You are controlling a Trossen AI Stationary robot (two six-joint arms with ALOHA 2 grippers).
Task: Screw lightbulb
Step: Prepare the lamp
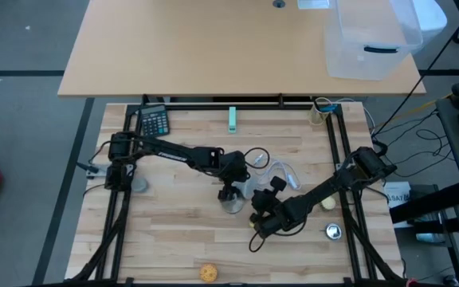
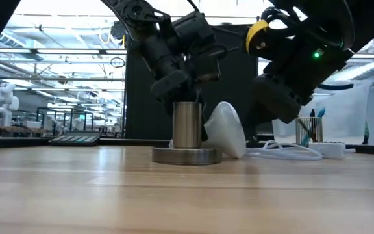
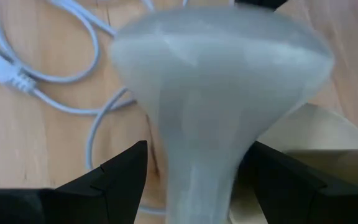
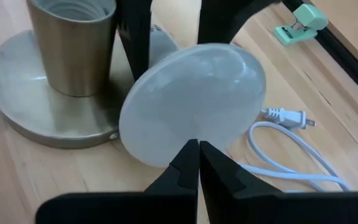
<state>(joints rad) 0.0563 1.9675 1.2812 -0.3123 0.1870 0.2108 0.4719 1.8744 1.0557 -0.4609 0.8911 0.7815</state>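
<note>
Lightbulb (image 4: pixel 194 102) first: you have it lying tilted on the table (image 1: pixel 182 239), its frosted globe toward the right arm and its narrow neck pointing back between the left end effector's (image 3: pixel 194 171) two dark fingers (image 3: pixel 120 171). Those fingers sit spread on either side of the tapering neck; whether they actually press on it you cannot tell from these views. In the low view the bulb leans against the base of the metal socket stand (image 2: pixel 187 133), just beside the upright brushed cylinder, not inside it.

Your right end effector (image 4: pixel 197 163) is closed on nothing, its tips together and right at the lower edge of the globe.

Around them, a white cord with plug (image 4: pixel 284 117) loops on the light wooden table behind the bulb. A green stapler (image 1: pixel 233 119) and a calculator (image 1: pixel 154 121) lie toward the far edge, a yellowish ball (image 1: pixel 207 273) near the front edge. Beyond the frame stands a second tabletop with a clear plastic bin (image 1: pixel 370 40).
</note>
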